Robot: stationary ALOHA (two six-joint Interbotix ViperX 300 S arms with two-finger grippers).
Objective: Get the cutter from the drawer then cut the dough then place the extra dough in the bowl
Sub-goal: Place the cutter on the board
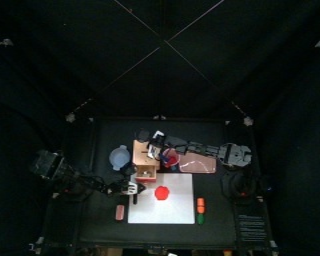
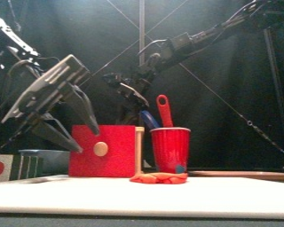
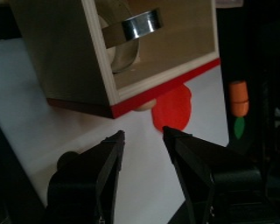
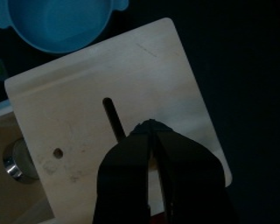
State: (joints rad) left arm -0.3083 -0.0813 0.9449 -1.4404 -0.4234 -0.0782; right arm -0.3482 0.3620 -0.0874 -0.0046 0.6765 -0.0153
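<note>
The pale wooden box (image 1: 147, 166) stands behind the white board (image 1: 176, 212). Its drawer with the red front (image 2: 106, 152) is pulled out. The metal cutter (image 3: 140, 24) lies inside the drawer and also shows in the right wrist view (image 4: 14, 163). A flat red dough disc (image 1: 163, 193) lies on the board just in front of the drawer (image 3: 171, 109). My left gripper (image 3: 143, 144) hovers open over the board, in front of the drawer. My right gripper (image 4: 156, 131) is shut with nothing in it, above the box top. The blue-grey bowl (image 4: 63, 22) sits beside the box.
A red cup (image 2: 170, 148) holding a red knife (image 2: 163, 110) and a blue one stands right of the box. An orange and a green toy food (image 3: 238, 103) lie at the board's right edge. The right arm (image 2: 186, 43) reaches in over the box.
</note>
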